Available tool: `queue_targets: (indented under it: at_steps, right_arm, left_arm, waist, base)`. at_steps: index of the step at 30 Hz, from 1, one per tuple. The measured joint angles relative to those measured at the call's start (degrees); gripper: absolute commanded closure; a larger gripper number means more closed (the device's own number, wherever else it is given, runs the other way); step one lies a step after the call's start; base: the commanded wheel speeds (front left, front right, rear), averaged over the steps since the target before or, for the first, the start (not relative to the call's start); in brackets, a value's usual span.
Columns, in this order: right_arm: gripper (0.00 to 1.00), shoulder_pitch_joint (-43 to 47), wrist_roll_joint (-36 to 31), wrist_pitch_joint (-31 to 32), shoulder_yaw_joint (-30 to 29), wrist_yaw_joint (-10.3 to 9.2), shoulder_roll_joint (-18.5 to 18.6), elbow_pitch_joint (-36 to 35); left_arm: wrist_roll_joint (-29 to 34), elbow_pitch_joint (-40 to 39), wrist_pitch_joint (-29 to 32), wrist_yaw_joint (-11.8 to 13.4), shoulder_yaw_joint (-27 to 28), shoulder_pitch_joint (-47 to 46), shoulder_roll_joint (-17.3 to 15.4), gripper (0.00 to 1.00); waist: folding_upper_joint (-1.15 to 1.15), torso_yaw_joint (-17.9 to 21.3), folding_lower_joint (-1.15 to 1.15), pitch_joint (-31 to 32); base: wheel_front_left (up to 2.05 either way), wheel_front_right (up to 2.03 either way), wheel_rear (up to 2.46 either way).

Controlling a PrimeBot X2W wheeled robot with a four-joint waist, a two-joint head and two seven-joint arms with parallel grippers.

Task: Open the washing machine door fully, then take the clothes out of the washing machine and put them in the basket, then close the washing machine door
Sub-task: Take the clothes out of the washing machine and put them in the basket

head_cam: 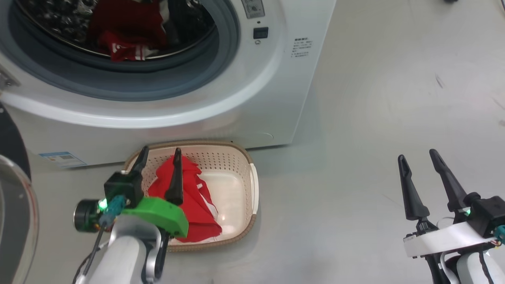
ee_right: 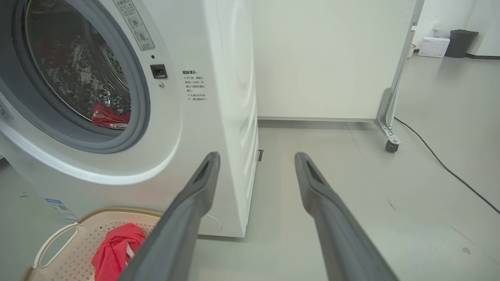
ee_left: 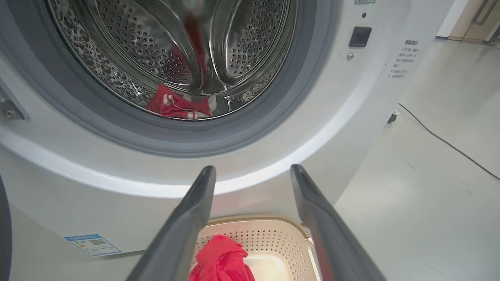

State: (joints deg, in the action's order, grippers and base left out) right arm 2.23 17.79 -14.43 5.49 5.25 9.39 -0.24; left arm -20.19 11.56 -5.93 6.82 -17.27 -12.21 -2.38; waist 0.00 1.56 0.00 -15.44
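Okay, starting big: washing machine (head_cam: 221,98) straight ahead with its mouth wide open, washing machine door (head_cam: 14,205) swung out of the way at the far left, so no need to fuss with that yet. Looks like the unloading step, maybe halfway by my guess. Low in the drum (ee_left: 175,50), just behind the grey gasket (ee_left: 187,136): a bundle of red clothes (head_cam: 126,45) waiting to come out. Down on the floor, right at the machine's base: basket (head_cam: 232,159), with one red garment (head_cam: 197,205) lying toward its left side. Above that, left gripper (head_cam: 161,150) with fingers spread wide and holding nothing. Well off to the right over bare floor, right gripper (head_cam: 417,154), equally wide and empty. For the next grab, probably best to lift the left one clear of the basket rim, go in over the gasket rather than scraping along it, aim low, and pinch a thick fold instead of a loose edge. Keep those fingers wide until properly around the cloth. Worth watching for a trailing sleeve snagging on the lip while pulling out.
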Motion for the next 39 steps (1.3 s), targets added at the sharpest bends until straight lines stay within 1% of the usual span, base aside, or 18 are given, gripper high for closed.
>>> queue_targets:
  at_steps: [6,9,19,22,30,35,37,38,39]
  right_arm:
    - [0.0,-2.0,0.9,0.0,-0.4,0.25,0.5,-0.7]
    - [0.0,-3.2,1.6,0.0,-0.5,0.74,1.0,-0.9]
    - [0.0,-7.4,3.4,0.0,-1.0,1.22,1.5,-0.6]
    - [0.0,-8.5,3.9,0.0,-0.6,1.25,1.5,-0.2]
    - [0.0,-10.9,4.6,0.0,0.6,1.72,1.5,1.0]
    - [0.0,-12.3,5.6,0.0,1.1,1.74,1.5,1.9]
    - [0.0,-12.7,6.0,0.0,1.3,1.74,1.5,2.0]
    - [0.0,-13.4,6.4,0.0,1.5,1.74,1.4,2.1]
    - [0.0,-13.7,6.4,0.0,1.7,1.74,1.3,2.2]
  left_arm:
    - [0.3,4.0,5.4,0.0,-1.3,-7.9,0.1,0.0]
    - [0.5,5.7,8.1,0.0,-1.2,-12.0,0.2,0.0]
    - [2.0,10.5,15.6,0.0,2.4,-26.0,-0.1,0.0]
    - [2.7,11.7,18.0,0.0,4.2,-29.7,-1.4,0.0]
    - [7.6,14.0,24.6,0.0,8.3,-39.0,-6.9,0.0]
    - [10.5,14.5,28.8,0.0,8.5,-44.0,-10.2,0.0]
    - [11.9,14.8,30.9,0.0,7.8,-46.0,-11.3,0.0]
    - [13.4,15.3,33.3,0.0,6.3,-47.7,-12.8,0.0]
    - [13.5,15.4,33.8,0.0,6.3,-48.3,-13.2,0.0]
  waist:
    - [0.0,1.8,0.0,-4.2]
    - [0.0,2.7,0.0,-6.5]
    - [0.0,5.3,0.0,-13.7]
    - [0.0,6.0,0.0,-15.4]
    - [0.0,8.2,0.0,-19.1]
    - [0.0,9.6,0.01,-21.2]
    - [0.0,10.1,0.0,-22.0]
    - [0.0,10.6,0.0,-22.8]
    - [0.0,10.8,0.01,-23.2]
  base:
    - [0.0,0.0,0.0]
    - [0.0,0.0,0.0]
    - [0.0,0.0,0.0]
    - [0.0,0.0,0.0]
    - [0.0,0.0,0.0]
    - [0.0,0.0,0.0]
    - [0.0,0.0,0.0]
    - [0.0,0.0,0.0]
    - [0.0,0.0,0.0]
